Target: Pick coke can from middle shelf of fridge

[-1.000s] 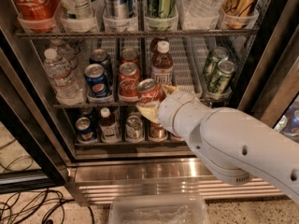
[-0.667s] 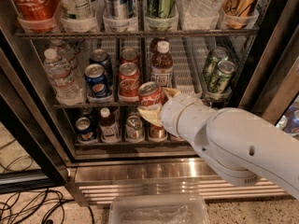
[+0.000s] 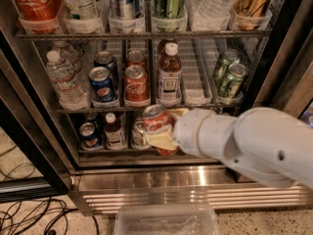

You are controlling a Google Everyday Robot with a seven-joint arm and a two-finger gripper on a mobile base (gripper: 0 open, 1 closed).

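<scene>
- Camera view, pincer: the pincer is clenched on the coke can. One pale finger lies across the front of the can's lower half and the other against its upper right side.
- Camera view, coke can: it is tilted with its silver top up and left. It shows just below the front rail of the middle shelf, in front of the row under that shelf, and touches no shelf.
- Camera view, arm: the white arm enters from below and right of the middle shelf and covers the right end of the row beneath it.
- Camera view, remaining stock: on the middle shelf a second coke can stands in its lane, a Pepsi can in the lane to its left and a brown bottle to its right.
- Change: one second ago the held can sat at rail height of the middle shelf. It now sits lower in the picture, and the arm has drawn back with it.
- Meaning for the task: the can is judged clear of the middle shelf, so the pick is nearly complete. What remains is to carry it out past the fridge door frame.
- Risk: the can's tilt suggests an off-centre grip, so a fast retreat could let it slip.
</scene>
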